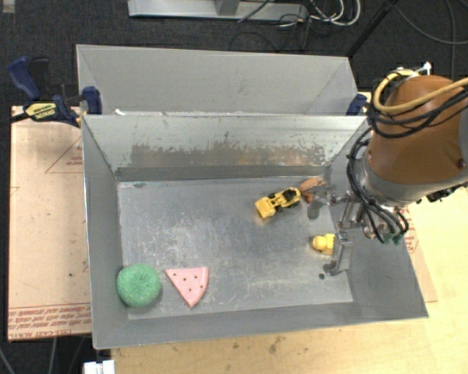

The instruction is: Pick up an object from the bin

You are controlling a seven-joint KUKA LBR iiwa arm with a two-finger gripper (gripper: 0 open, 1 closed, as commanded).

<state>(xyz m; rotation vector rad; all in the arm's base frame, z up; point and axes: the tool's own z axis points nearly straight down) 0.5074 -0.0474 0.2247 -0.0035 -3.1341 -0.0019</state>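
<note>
Green ball [139,285] untouched; gripper [337,262] just beside small yellow piece [322,244], nothing lifted yet; I cannot tell its grip.

The bin [218,232] is showing bare grey metal, dull and matt, its floor looking scuffed and scratched, with a brownish, rust-like streak running along the back wall. The ball [138,285] is looking rough and spongy, giving off no shine. The wedge [189,284] is looking like matt pink foam, smooth-faced with dark specks. The digger [278,202] is looking like hard yellow plastic, slightly glossy. The yellow piece [323,244] is appearing plastic too. The end effector [337,263] is showing dull grey metal. The orange cover [417,135] on the wrist is smooth but matt.
</note>
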